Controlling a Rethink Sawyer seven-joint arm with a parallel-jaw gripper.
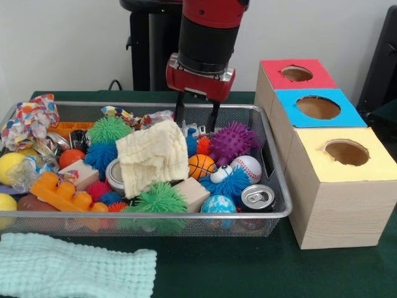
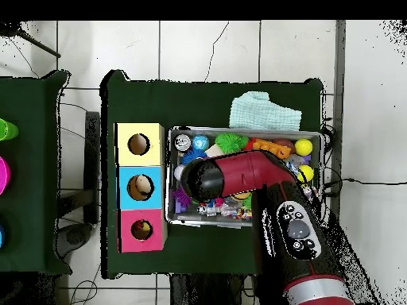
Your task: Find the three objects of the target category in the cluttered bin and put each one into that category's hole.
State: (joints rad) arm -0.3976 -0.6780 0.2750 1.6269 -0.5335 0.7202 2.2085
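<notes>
Green worktop (image 1: 260, 267) against a plain white wall, wire bin (image 1: 273, 186) as landmark, crammed with toys. Hand (image 1: 197, 121) hangs over the bin, about midway between its near and far edges, two dark fingers (image 1: 180, 110) apart, nothing between them; tips sit just above the clutter, beside the purple spiky ball (image 1: 232, 141). Target category isn't stated, so I can't say which three items count. Candidates by type: spiky balls (purple, green (image 1: 109, 129), green (image 1: 160, 200), blue (image 1: 101, 155)), sports balls (basketball (image 1: 201, 166), baseball (image 1: 248, 166)), cans (image 1: 257, 197). Yellow cloth (image 1: 152, 155) is draped over the middle of the bin and likely hides more, which is probably why this is a search job. Three boxes stand in a row touching the bin's side: red (image 1: 296, 73) farthest from the camera, blue (image 1: 317, 107) in the middle, yellow (image 1: 346, 152) nearest, each with a round hole on top, close enough for a short carry from the bin. Overhead view shows something already inside the blue and red holes, can't tell what. Pale green towel (image 1: 74, 270) lies on the worktop just outside the bin's near edge. My read: hand is poised to descend for a pick, open stance suits the purple ball or the small items next to it. Risk: soft spikes may slip, and neighbours are packed tight.
</notes>
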